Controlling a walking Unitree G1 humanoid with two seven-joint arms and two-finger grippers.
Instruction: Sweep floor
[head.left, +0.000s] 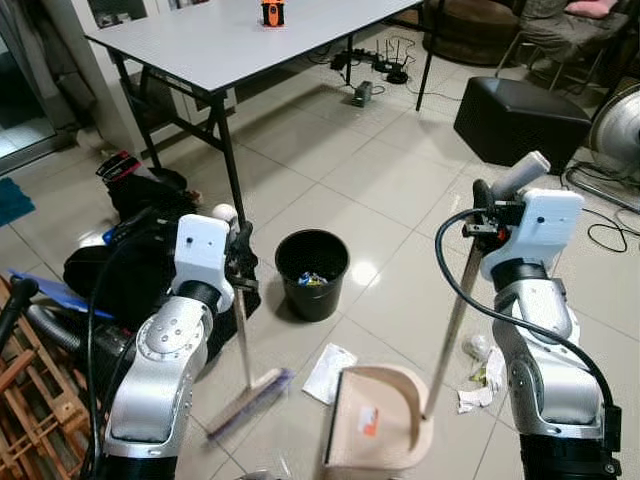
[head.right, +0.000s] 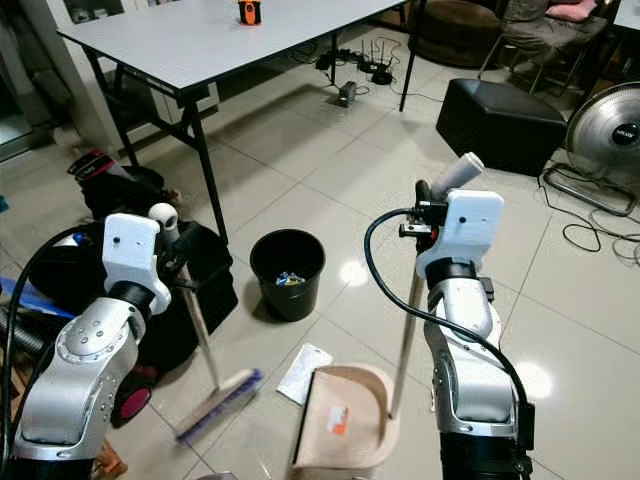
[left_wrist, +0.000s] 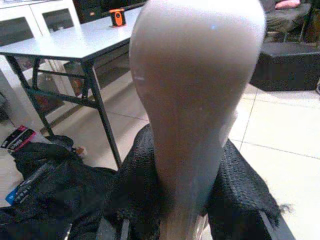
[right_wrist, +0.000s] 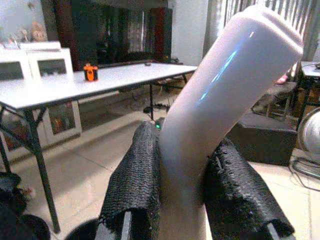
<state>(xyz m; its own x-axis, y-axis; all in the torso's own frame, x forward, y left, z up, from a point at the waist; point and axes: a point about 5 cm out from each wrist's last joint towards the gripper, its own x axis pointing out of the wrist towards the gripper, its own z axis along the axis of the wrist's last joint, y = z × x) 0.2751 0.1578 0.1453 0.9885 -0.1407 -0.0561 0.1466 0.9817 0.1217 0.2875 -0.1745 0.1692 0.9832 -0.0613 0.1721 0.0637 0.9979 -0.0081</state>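
The left gripper is clamped on the handle of a broom, near the handle's rounded top end; in the left wrist view its two black fingers press on either side of the pale shaft. The broom stands nearly upright, its brush head resting on the tiled floor just left of the dustpan.

The right gripper is closed around the long handle of a beige dustpan; the right wrist view shows the fingers squeezing the white grip. The dustpan's tray sits on the floor between the two arms, its open mouth facing the broom head.

A white piece of paper lies on the tiles between the broom head and the tray. Crumpled litter lies just right of the dustpan handle. A black waste bin holding some rubbish stands beyond the dustpan, near the leg of a grey table. A black ottoman sits at far right, with a fan beside it.
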